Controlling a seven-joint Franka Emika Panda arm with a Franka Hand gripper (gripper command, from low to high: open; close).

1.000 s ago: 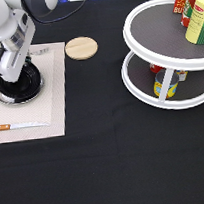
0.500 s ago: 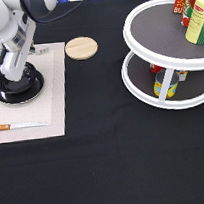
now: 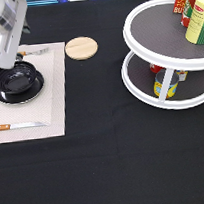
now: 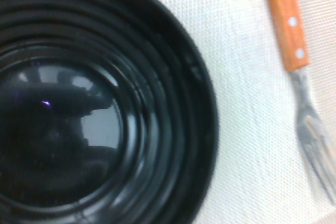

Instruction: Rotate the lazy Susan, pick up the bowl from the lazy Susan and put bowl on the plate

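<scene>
The glossy black bowl [image 3: 15, 78] sits on the plate [image 3: 33, 95], whose rim shows dark around it, on a beige placemat [image 3: 52, 99] at the exterior view's left. My gripper [image 3: 5, 62] hangs just above the bowl's far edge, lifted off it, with nothing seen in it. In the wrist view the bowl's ringed inside [image 4: 90, 125] fills most of the picture. The white two-tier lazy Susan [image 3: 152, 68] stands at the exterior view's right with no bowl on it.
A fork [image 3: 34, 52] and an orange-handled knife [image 3: 17, 126] lie on the placemat; the wrist view shows the fork [image 4: 291, 45]. A wooden disc [image 3: 81, 47] lies past the mat. Cans [image 3: 196, 12] stand on the turntable's top tier, and a yellow can [image 3: 164, 83] below.
The gripper was down at the bowl and has risen up and away from it. The bowl stays on the plate.
</scene>
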